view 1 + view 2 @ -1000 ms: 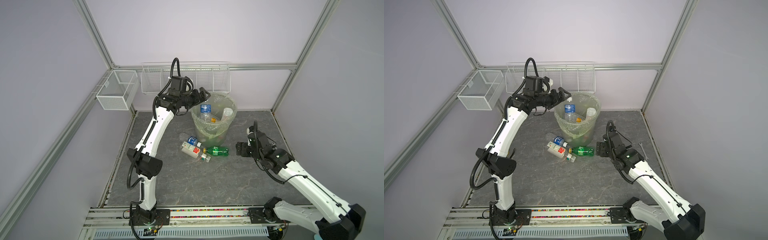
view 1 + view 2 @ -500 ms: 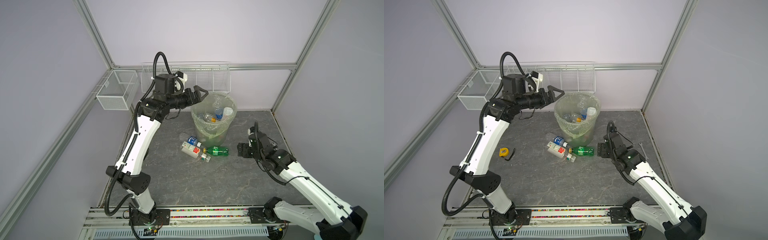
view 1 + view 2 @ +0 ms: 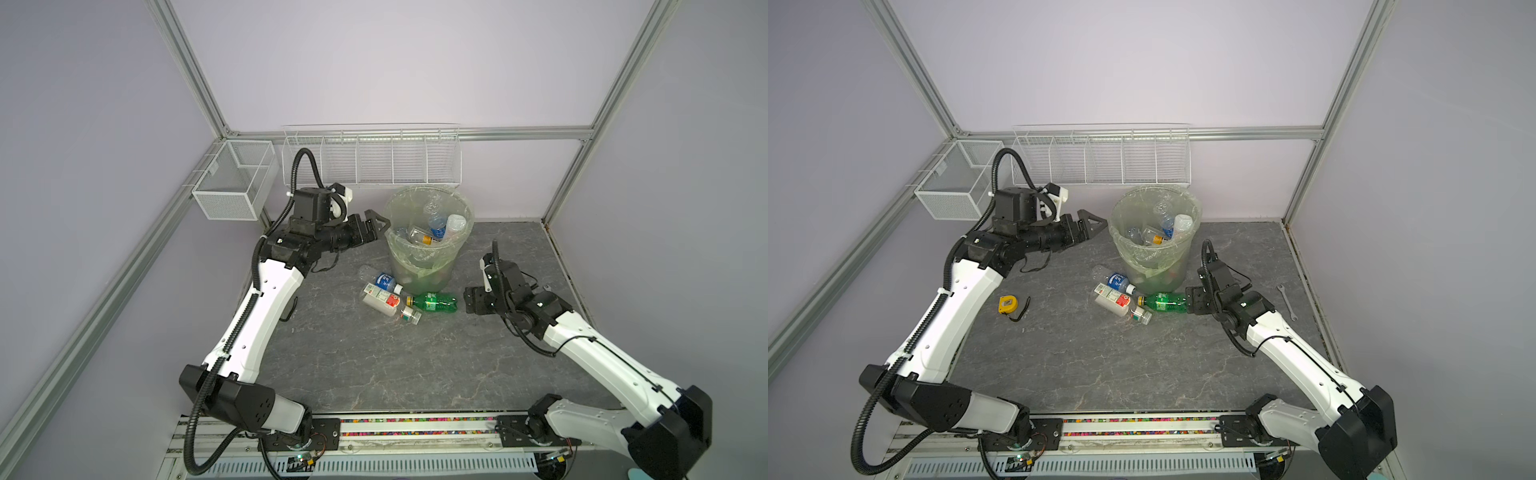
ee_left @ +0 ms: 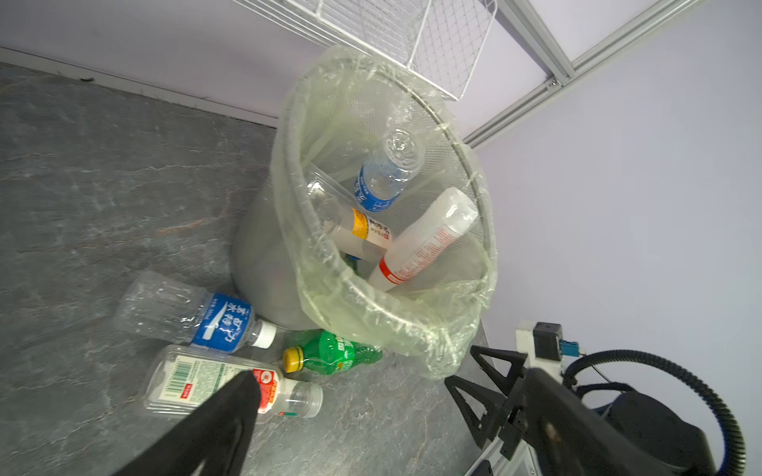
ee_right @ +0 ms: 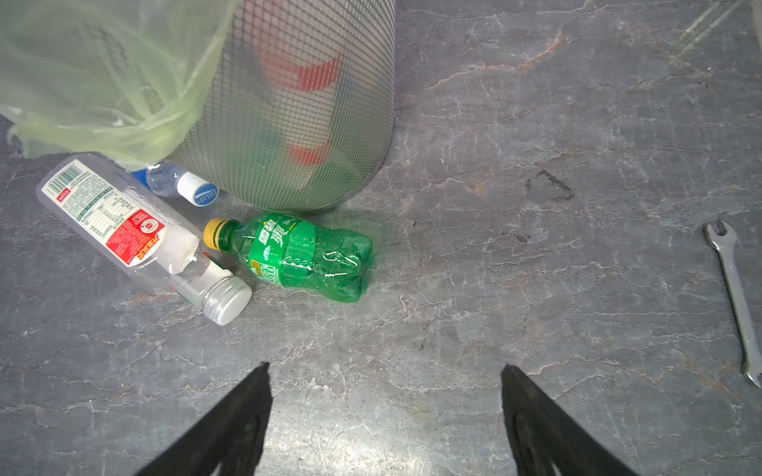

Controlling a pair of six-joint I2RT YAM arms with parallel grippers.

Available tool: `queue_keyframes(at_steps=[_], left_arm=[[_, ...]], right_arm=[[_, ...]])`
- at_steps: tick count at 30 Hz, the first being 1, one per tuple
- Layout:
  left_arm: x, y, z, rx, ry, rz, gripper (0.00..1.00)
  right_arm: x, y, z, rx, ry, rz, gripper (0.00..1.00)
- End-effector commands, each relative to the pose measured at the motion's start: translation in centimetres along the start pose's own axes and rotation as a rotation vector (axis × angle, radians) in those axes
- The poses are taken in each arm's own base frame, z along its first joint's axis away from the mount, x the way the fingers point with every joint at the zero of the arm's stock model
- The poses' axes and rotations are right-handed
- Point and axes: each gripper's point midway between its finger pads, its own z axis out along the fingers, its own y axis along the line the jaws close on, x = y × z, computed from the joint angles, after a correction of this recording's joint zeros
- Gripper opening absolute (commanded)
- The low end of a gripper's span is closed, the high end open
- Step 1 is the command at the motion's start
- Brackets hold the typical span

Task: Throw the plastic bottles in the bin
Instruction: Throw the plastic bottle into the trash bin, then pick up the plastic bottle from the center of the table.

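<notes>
Low over the table (image 3: 374, 365), the right claw (image 5: 384, 373) stands wide open and empty. Its jaws are aimed at the base end of the green bottle (image 5: 305, 255), which lies on its side just beside the foot of the bin (image 3: 432, 278). That bottle looks round, light and dented, so I judge that jaws closing off-centre would squirt it away rather than seat it. A nudge from the base end would drive its yellow cap into the red-labelled bottle (image 5: 136, 235) just beside it. That one in turn lies close to the blue-labelled bottle (image 4: 194, 313) by the bin wall. All three could scatter, or wedge under the overhanging liner (image 4: 371, 313).

Up beside the bin's rim, the left claw (image 3: 380, 224) is also spread open, holding nothing. A sideways sweep from there could snag the thin liner or tip the bin and spill its load. The bottles inside lean high against the far wall, near the rim, so one dropped from height might bounce out. Both arms have the same small cluster within reach, and reaching together risks a collision. The wrench (image 5: 734, 296) and the tape measure (image 3: 1007, 304) are not bottles and would be a wrong pick.
</notes>
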Motion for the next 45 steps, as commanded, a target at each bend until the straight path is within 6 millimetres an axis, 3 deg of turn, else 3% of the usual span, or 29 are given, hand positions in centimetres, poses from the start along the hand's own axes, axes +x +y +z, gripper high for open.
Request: queue_keyframes(at_steps=[1, 8, 19, 29, 45], left_arm=[[-0.4, 0.4, -1.3, -0.028, -0.057, 0.065, 0.99], [0.9, 3.3, -1.0, -0.071, -0.056, 0.005, 0.99], [1.7, 6.3, -1.9, -0.071, -0.105, 0.002, 0.99], [5.7, 10.3, 0.3, -0.117, 0.001, -0.117, 0.99], [10.6, 14.9, 0.0, -0.231, -0.004, -0.184, 0.99]], right_arm=[[-0.6, 0.6, 0.7, -0.015, -0.011, -0.023, 0.88], [-0.8, 1.2, 1.6, -0.025, -0.008, -0.047, 0.88], [-0.3, 1.7, 2.7, -0.038, -0.012, -0.139, 0.88], [1.0, 5.3, 3.8, -0.233, 0.02, -0.247, 0.88], [3.0, 7.6, 7.4, -0.331, 0.058, -0.371, 0.88]])
